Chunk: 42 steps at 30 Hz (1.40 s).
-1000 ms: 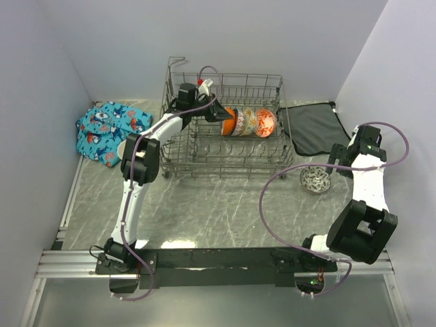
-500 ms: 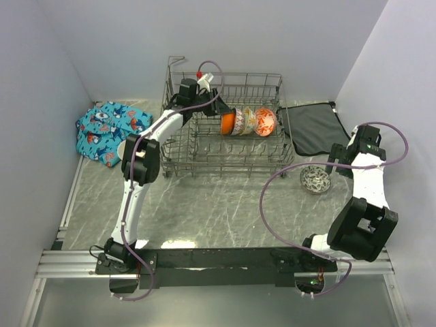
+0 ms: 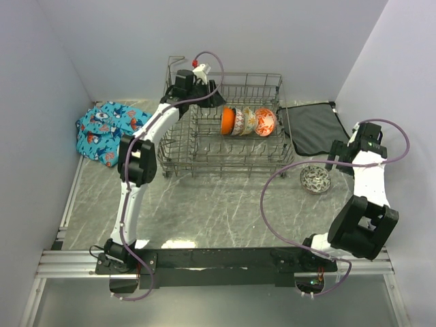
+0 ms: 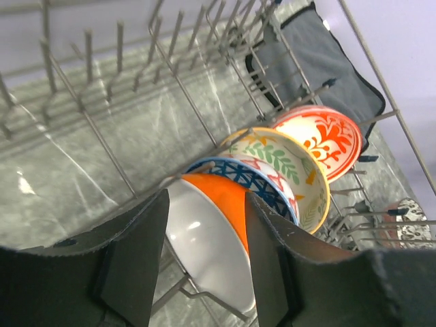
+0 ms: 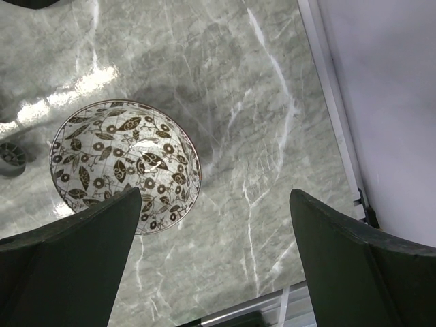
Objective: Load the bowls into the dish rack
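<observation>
Four bowls (image 3: 246,121) stand on edge in the dish rack (image 3: 245,76), along its middle. The speckled bowl (image 5: 126,167) sits outside, just off the rack's front right corner. The left gripper (image 4: 208,204), jaws apart, is behind and above the orange bowl (image 4: 204,252) at the row's left end. The right gripper (image 5: 216,196) hangs spread above the speckled one. A crooked left retreat could clip that rim and topple the row.
</observation>
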Tool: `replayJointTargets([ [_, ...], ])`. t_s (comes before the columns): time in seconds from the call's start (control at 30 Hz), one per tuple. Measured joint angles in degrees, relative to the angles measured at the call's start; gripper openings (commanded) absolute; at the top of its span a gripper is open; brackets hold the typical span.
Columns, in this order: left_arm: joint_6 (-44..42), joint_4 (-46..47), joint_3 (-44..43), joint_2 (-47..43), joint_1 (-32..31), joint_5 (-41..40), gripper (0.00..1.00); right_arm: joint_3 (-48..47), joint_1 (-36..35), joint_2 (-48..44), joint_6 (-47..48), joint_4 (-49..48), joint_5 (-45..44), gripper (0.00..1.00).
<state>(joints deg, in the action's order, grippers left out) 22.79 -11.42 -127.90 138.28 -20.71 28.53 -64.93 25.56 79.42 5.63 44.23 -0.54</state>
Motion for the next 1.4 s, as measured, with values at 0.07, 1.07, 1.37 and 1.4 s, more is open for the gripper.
replayJointTargets([
  [0.07, -0.76, -0.26, -0.33, -0.59, 0.11, -0.5, 0.55, 0.0, 0.0, -0.48, 0.0, -0.02, 0.11, 0.98],
  [1.07, -55.36, -26.27, 41.51, -65.66, 31.52, 3.34, 0.55, 5.14, -0.04, -7.17, 1.03, -0.52, 7.56, 1.0],
  [1.37, -77.09, -32.76, 71.12, -66.88, 35.65, 6.12, 0.55, 2.23, -1.2, -6.64, 1.53, -0.55, 10.67, 1.0],
  [1.4, -78.09, -32.33, 72.74, -67.23, 35.63, 6.14, 0.54, 2.12, -1.2, -6.62, 1.6, -0.59, 10.8, 1.0],
])
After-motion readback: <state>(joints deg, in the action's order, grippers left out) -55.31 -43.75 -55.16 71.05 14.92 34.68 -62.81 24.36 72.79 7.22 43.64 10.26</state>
